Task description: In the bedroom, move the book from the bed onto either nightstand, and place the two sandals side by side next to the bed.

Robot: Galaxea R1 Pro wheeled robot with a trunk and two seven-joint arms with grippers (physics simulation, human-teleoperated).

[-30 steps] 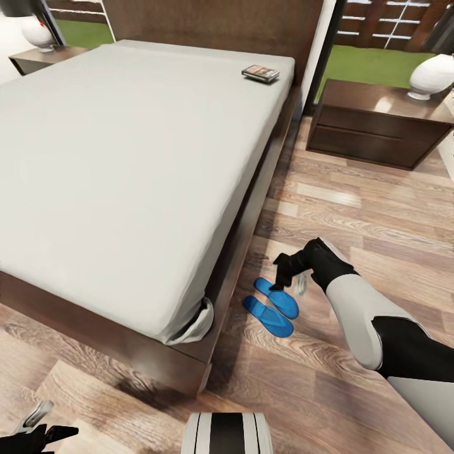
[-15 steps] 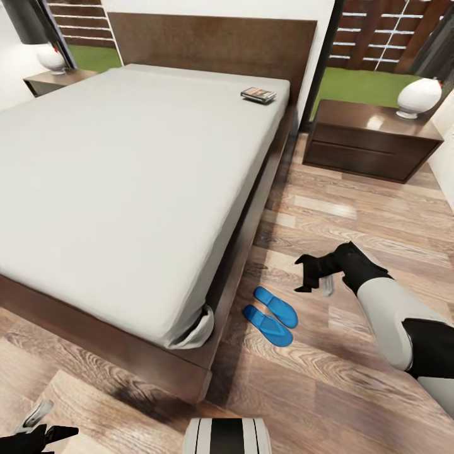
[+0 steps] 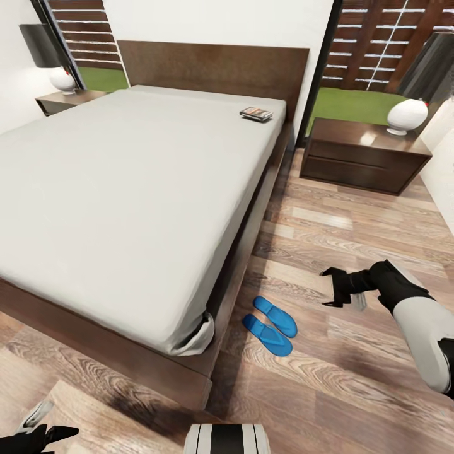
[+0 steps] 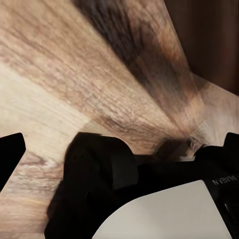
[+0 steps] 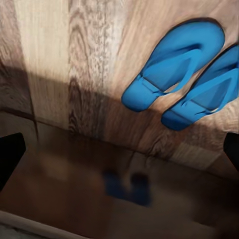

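Open floor (image 3: 353, 221): between bed (image 3: 252, 233) frame and nightstand (image 3: 362, 157). Obstacles: sandals (image 3: 272, 325) just beside the frame; lamp (image 3: 407, 116) on nightstand top.

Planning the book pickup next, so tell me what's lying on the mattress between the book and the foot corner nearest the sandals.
Nothing: in the head view the grey bed is bare from the book down to the corner by the sandals.

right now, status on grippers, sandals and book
Right gripper open, empty, beside sandals. Sandals paired on floor by bed. Book on bed, near headboard.
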